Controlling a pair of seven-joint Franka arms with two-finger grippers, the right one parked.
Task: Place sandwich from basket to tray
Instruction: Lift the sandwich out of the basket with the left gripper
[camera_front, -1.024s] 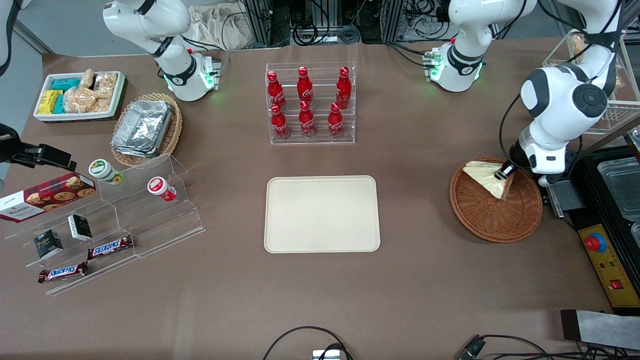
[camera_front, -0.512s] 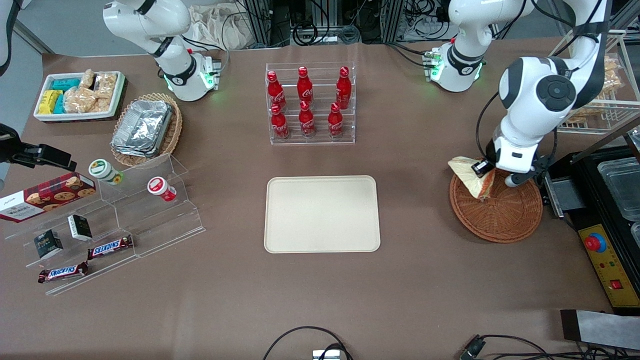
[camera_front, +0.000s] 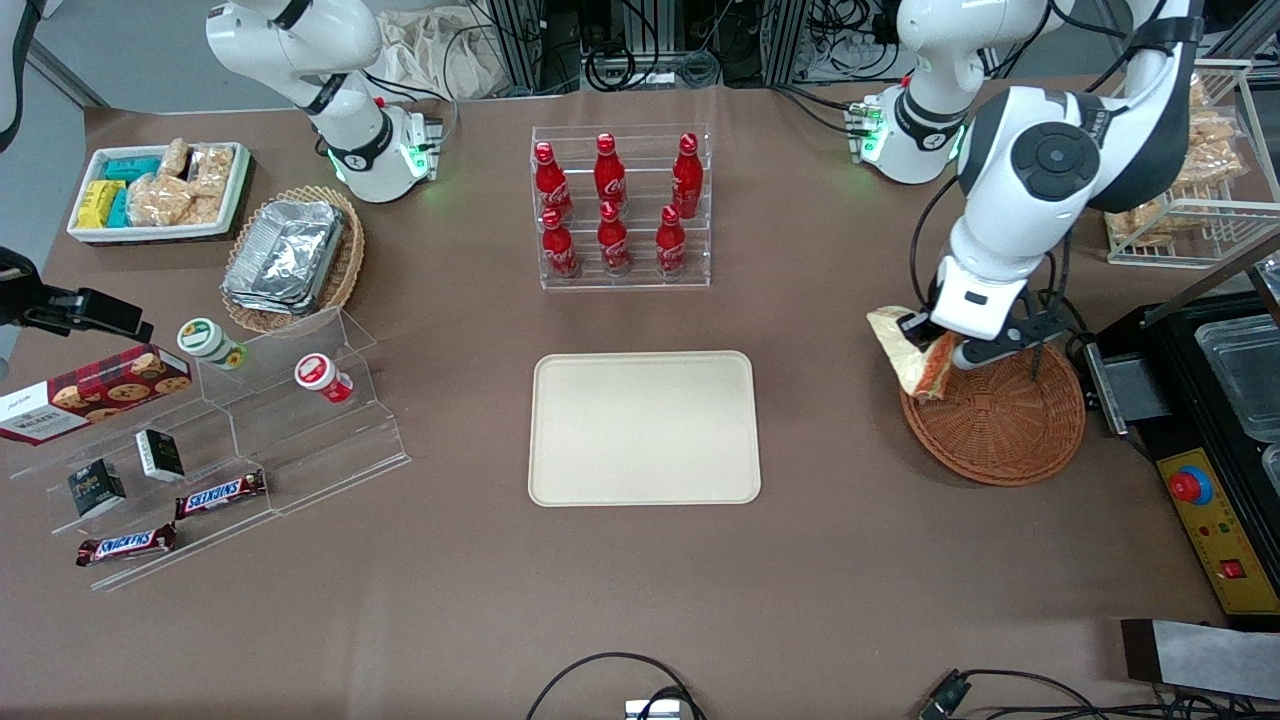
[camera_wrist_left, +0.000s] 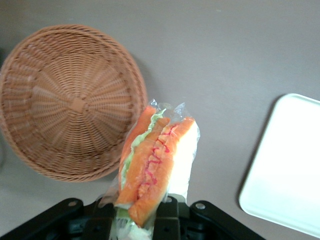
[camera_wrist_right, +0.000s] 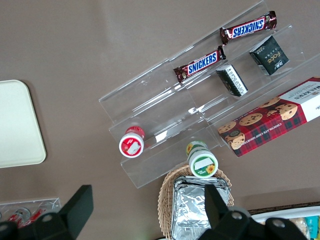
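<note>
Since the earlier frame my tool has lifted the sandwich up and carried it from the middle of the basket to the basket's rim on the tray's side, and the arm now leans more toward the tray.

From the front, going across: the tray is a flat cream plastic rectangle with rounded corners and a low rim, lying bare on the brown desk. Well apart from it, toward the working arm's end, comes the sandwich, held in the air above the rim of the basket, partly over the desk. Its long axis hangs steeply, the narrow end down. The basket is round, shallow, reddish-brown wicker.

The wrist view shows more: the basket has a woven spiral bottom with nothing in it, and the sandwich turns its cut edge to the camera, with orange layers, green leaf and a red line of sauce under shiny clear wrap. The tool is clamped on the sandwich's end. A corner of the tray also appears.
</note>
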